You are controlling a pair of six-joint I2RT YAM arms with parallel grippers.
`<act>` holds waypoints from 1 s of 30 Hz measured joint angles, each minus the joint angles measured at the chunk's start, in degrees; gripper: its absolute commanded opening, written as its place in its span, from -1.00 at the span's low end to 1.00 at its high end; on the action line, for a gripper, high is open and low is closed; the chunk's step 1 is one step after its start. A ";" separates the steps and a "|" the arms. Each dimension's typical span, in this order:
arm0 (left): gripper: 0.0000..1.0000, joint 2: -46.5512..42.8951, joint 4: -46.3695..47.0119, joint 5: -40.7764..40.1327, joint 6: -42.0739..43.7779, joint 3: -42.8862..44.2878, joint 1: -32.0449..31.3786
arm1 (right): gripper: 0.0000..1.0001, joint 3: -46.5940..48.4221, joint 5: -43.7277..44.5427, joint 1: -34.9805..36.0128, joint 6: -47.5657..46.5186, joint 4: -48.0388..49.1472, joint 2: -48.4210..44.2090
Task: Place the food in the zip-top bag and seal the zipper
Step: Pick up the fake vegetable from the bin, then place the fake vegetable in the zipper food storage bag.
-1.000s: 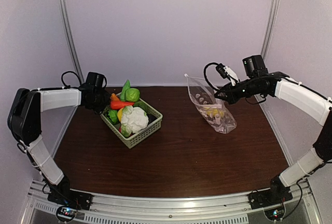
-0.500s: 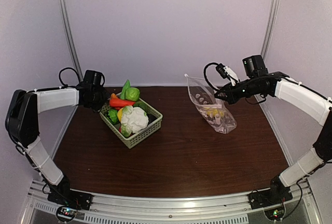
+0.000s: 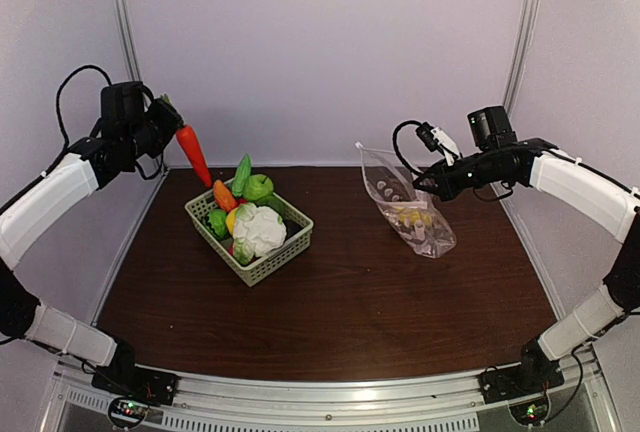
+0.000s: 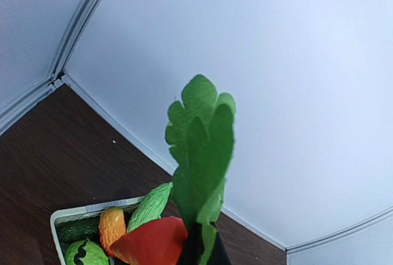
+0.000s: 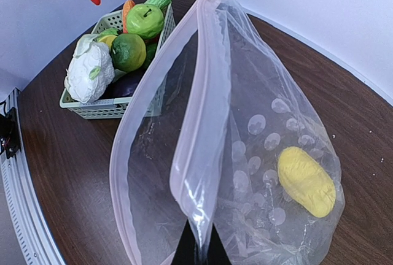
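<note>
Dark-brown wooden surface (image 3: 350, 297), pale walls. One pale green lattice basket (image 3: 272, 264) at left, heaped: one white toy cauliflower (image 3: 260, 229), several green pieces. One clear dotted zip-top bag (image 3: 415, 224) at right, one yellow toy piece (image 5: 306, 181) inside. High, left of basket: one red-orange toy carrot (image 3: 193, 155), left jaws clenched on its green leafy end. Right jaws pinched tight on bag's pinkish-white zipper strip (image 5: 206, 87), mouth gaping.

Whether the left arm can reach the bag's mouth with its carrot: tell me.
Probably yes. The left gripper holds the carrot high, clear of the basket; nothing stands between it and the bag, whose mouth the right gripper holds open toward that side. The stretch looks long.
</note>
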 measured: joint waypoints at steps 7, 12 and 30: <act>-1.00 1.62 1.51 6.27 3.82 3.26 -4.90 | -1.00 1.09 -1.20 0.00 0.42 -0.33 0.72; -1.00 6.12 6.19 11.89 6.95 8.76 -13.29 | -1.00 3.04 -2.89 0.00 1.46 -0.63 2.21; -1.00 27.50 21.51 21.73 5.38 25.77 -27.54 | -1.00 4.63 -5.97 0.00 3.19 -1.29 3.37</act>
